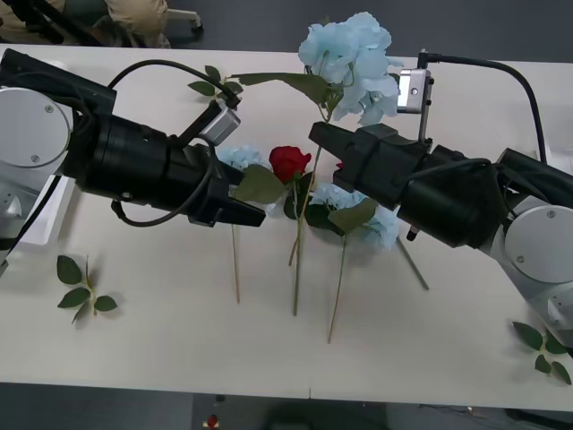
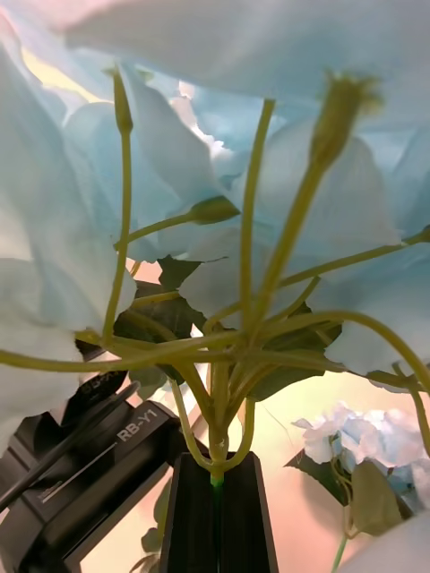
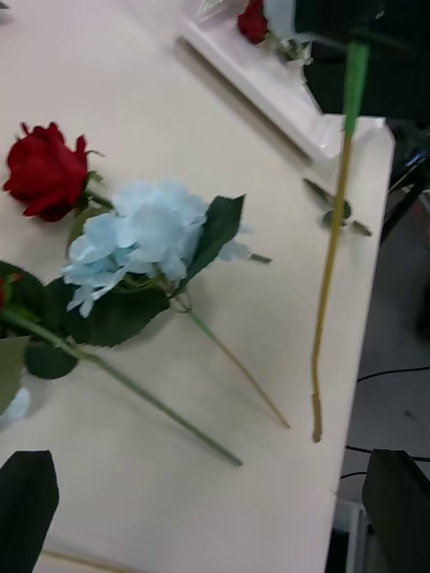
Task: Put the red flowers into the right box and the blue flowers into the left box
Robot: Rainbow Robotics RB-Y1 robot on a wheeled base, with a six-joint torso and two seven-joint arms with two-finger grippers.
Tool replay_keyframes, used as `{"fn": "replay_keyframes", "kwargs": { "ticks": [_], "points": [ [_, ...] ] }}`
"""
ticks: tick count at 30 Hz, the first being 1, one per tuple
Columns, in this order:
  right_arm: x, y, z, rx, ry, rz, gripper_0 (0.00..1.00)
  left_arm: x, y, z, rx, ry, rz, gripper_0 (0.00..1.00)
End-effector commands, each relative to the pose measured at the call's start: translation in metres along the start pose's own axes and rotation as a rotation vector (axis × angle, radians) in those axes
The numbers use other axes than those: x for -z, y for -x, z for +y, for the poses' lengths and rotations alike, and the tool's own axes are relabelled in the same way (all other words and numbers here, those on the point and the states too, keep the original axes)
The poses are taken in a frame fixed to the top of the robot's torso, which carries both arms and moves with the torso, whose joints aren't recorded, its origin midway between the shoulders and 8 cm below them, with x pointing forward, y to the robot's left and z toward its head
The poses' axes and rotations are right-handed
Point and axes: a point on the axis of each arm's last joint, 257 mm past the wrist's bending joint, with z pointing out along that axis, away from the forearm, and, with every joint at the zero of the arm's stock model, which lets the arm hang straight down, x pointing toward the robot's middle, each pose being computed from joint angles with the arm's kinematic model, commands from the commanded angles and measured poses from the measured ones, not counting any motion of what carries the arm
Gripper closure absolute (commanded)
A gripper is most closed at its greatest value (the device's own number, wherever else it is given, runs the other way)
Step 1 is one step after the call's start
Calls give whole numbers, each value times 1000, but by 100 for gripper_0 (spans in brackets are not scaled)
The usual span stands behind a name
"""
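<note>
My right gripper point(image 1: 317, 133) is shut on the stem of a pale blue flower cluster point(image 1: 354, 58) and holds it up above the table; its black fingers point(image 2: 193, 519) clamp the green stem, whose lower end point(image 3: 333, 269) hangs free. More blue flowers point(image 1: 240, 157) point(image 3: 148, 228) lie mid-table, another by my right arm point(image 1: 363, 210). A red flower point(image 1: 289, 162) point(image 3: 45, 170) lies between them. The right box point(image 3: 278, 94), a shallow white tray, holds a red flower point(image 3: 254, 18). A white edge under my left arm looks like the left box point(image 1: 40, 228). My left gripper point(image 1: 255, 218) point(image 3: 215, 474) hovers open over the lying flowers.
Loose green leaf sprigs lie at the front left point(image 1: 85, 291), the front right point(image 1: 542, 345) and the back point(image 1: 215, 85). My left gripper's body point(image 2: 90, 466) is close beside the held stem. The table's near edge point(image 1: 295, 390) runs along the front.
</note>
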Motion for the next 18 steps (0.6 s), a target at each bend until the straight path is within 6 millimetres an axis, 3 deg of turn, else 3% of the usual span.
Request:
{"fn": "replay_keyframes", "kwargs": {
  "ticks": [1,8,17,18],
  "points": [
    [-9,20,23,47,52,-42,100,3,4,-1,-68,-46,-43,0],
    [-23,17,35,24,84,-50,100,-11,7,-5,-29,-131,-124,0],
    [-39,11,26,22,80,-33,100,-32,19,-13,0,-154,-190,0],
    [-41,12,25,23,79,-31,100,-35,21,-17,4,-164,-196,7]
  ]
}}
